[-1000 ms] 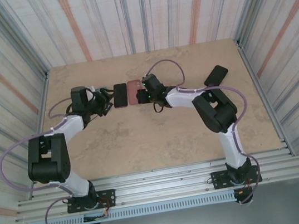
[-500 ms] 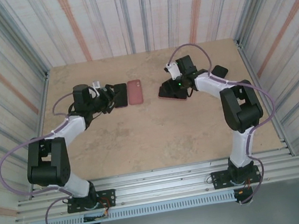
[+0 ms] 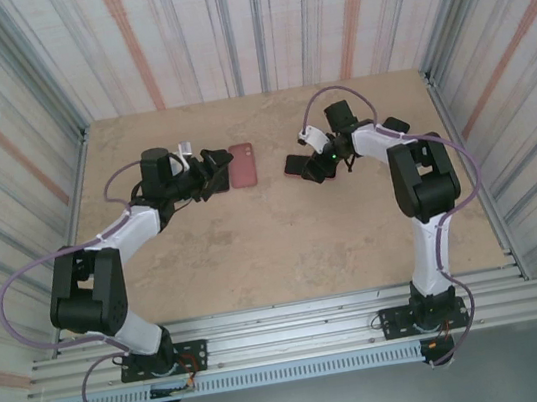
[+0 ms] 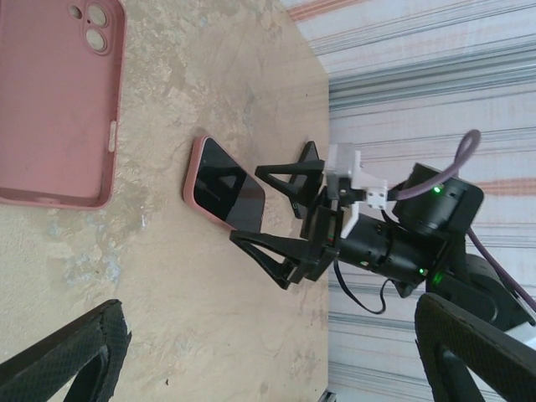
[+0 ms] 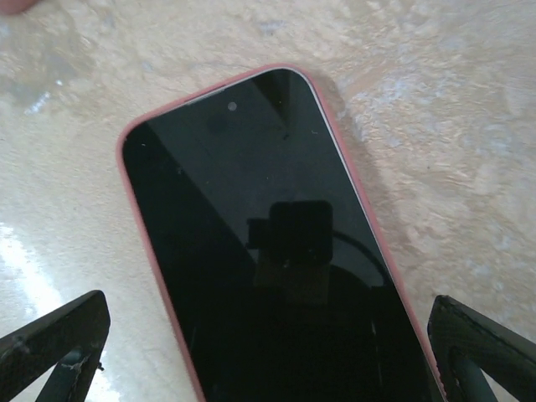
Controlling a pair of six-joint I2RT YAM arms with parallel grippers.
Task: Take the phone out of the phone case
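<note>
A phone (image 5: 276, 251) with a black screen lies face up in a pink case (image 5: 138, 243) on the table, right of centre (image 3: 302, 167). My right gripper (image 5: 268, 352) is open right above it, one fingertip on each side of it, not closed on it; the left wrist view shows this too (image 4: 245, 204). My left gripper (image 4: 272, 360) is open over a dark phone left of centre (image 3: 211, 167). A second pink case (image 4: 54, 100) lies open side up with its camera holes showing, between the two grippers (image 3: 242, 164). It holds no phone.
A dark phone (image 3: 217, 182) lies mostly hidden under my left gripper. Another dark phone (image 3: 395, 125) peeks out behind my right arm near the right wall. Striped walls close in the table (image 3: 255, 243) on three sides.
My right gripper has swung from the middle to the right, where the pink-cased phone now lies, and opened wide. My left gripper has opened and shifted slightly right.
</note>
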